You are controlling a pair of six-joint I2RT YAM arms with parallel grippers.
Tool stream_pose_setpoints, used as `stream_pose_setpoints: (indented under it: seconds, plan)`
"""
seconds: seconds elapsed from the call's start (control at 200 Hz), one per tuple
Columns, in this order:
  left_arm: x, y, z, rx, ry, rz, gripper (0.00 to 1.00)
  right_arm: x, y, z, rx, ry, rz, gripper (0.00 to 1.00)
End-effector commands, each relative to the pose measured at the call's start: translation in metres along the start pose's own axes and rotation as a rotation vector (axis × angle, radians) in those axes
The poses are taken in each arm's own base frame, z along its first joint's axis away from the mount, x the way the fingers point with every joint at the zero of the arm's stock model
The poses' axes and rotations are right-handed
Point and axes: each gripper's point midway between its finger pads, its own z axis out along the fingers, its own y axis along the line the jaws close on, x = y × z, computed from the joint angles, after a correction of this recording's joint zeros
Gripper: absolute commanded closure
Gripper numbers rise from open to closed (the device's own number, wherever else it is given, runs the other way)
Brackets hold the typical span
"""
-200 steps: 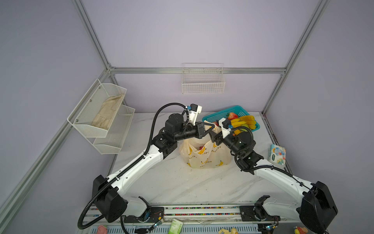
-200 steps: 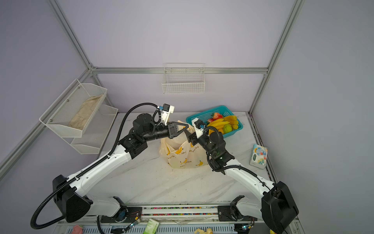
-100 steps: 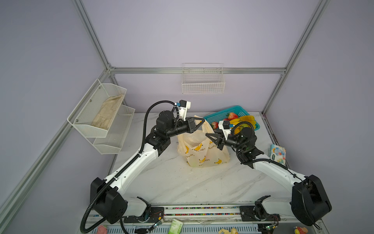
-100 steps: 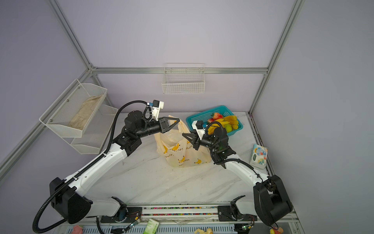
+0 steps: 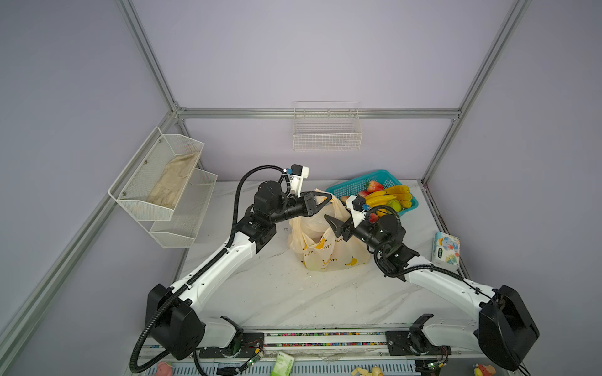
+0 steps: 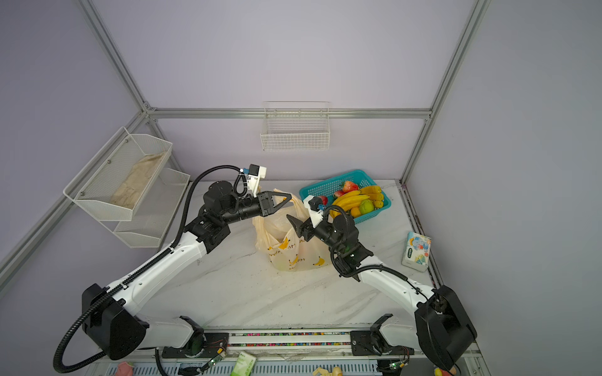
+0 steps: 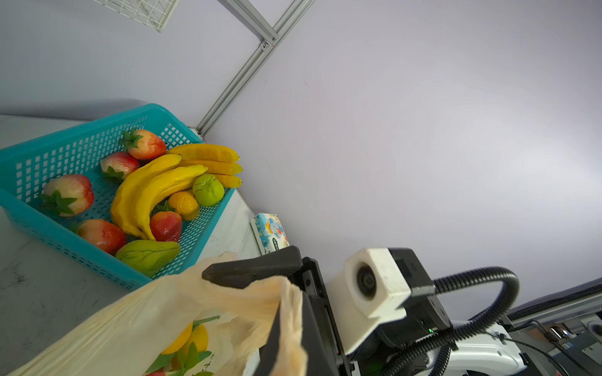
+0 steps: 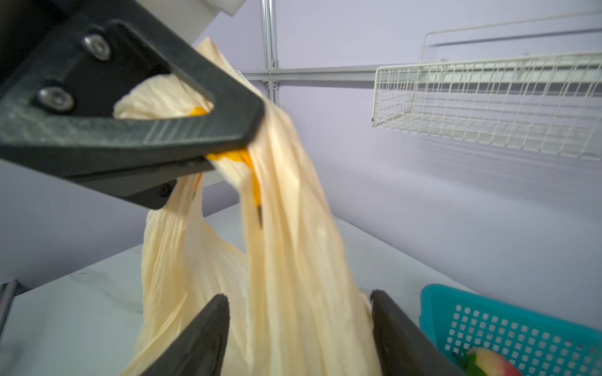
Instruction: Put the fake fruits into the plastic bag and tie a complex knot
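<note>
Right wrist view: the left gripper [image 8: 228, 151] is clenched on the gathered top of the plastic bag [image 8: 293, 234], which hangs below its jaws; the right gripper [image 8: 299, 302] stands spread wide, grasping nothing, bag film showing between its jaws; the fake fruits [image 7: 156, 188] lie in the teal basket [image 8: 508, 328], just beyond the right jaws

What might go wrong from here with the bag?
The left end effector pinches one bunched strip of the plastic bag; thin film may slip or tear. The right end effector, open around loose film, may grab a wrong fold. Many fake fruits lie in the teal basket; knotting now would leave them out.
</note>
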Motion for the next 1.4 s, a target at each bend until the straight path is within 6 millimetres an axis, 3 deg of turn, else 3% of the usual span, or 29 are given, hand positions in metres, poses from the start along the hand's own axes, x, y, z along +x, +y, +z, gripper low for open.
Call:
stream_pose_setpoints:
  seconds: [0.0,0.185,0.305,0.53,0.685,0.87,1.045,1.2,1.395]
  plan:
    - [0.002,-0.013,-0.002,0.048,-0.01,0.003,1.0,-0.028,-0.027,-0.008,0.255,-0.103,-0.088,0.24]
    - [0.004,-0.016,0.001,0.054,-0.005,-0.015,1.0,-0.037,-0.043,-0.008,0.498,-0.145,-0.098,0.23]
    - [0.004,-0.016,0.001,0.058,-0.006,-0.027,1.0,-0.045,-0.056,-0.011,0.621,-0.188,-0.058,0.27]
    - [0.003,-0.018,0.001,0.063,-0.011,-0.03,1.0,-0.002,-0.077,0.006,0.78,-0.095,-0.002,0.37]
    - [-0.004,-0.018,-0.005,0.05,-0.036,-0.011,1.0,0.037,-0.086,-0.001,0.802,-0.019,0.017,0.53]
    - [-0.015,-0.015,-0.015,0.028,-0.066,0.005,1.0,0.075,-0.095,-0.01,0.736,0.075,0.068,0.61]
    - [-0.02,-0.013,-0.018,0.021,-0.081,0.009,1.0,0.098,-0.094,-0.007,0.675,0.169,0.06,0.53]
    - [-0.019,-0.018,-0.017,0.052,-0.073,-0.001,1.0,0.098,-0.091,-0.001,0.633,0.178,0.062,0.43]
    - [-0.016,-0.022,-0.017,0.075,-0.056,-0.002,1.0,0.099,-0.09,0.008,0.598,0.188,0.066,0.38]
